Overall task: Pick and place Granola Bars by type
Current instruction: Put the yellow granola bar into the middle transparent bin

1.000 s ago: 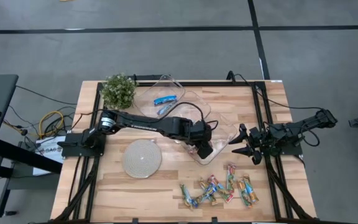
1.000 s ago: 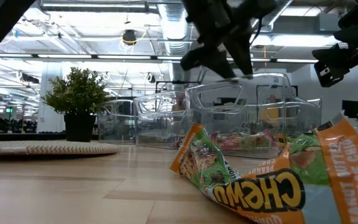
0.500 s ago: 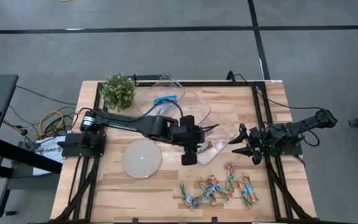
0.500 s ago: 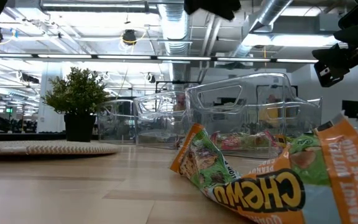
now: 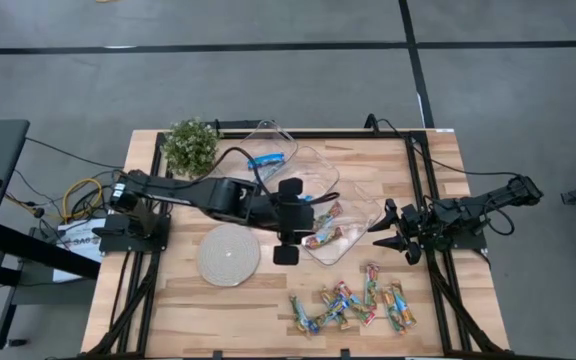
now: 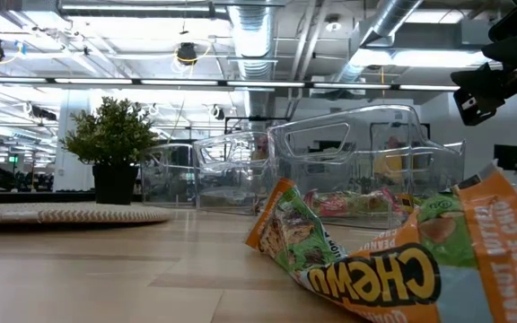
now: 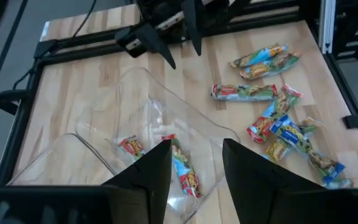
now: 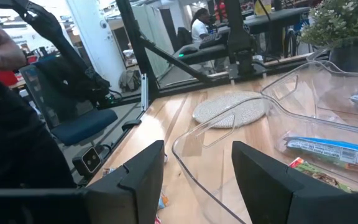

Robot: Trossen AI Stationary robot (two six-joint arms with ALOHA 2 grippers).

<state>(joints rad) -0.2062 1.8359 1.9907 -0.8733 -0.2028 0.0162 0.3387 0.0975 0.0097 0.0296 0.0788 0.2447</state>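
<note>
**Sorting bars into clear trays**

High view: left gripper (image 5: 284,250) beside the near tray (image 5: 353,245), empty; bars (image 5: 353,305) heaped along the table (image 5: 168,300) edge, awaiting sorting; blue bars (image 5: 265,160) kept apart in the far tray (image 5: 268,135).

Left wrist view: fingers (image 7: 151,171) spread, nothing between; foil bars (image 7: 182,168) resting in tray.

Right wrist view: right gripper (image 8: 194,180) parked, fingers apart, unladen.

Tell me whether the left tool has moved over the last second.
Yes. In the high view, the open left tool has pulled back from over the clear plastic tray toward the round grey woven disc, empty, with multicoloured bars in that tray.
</note>
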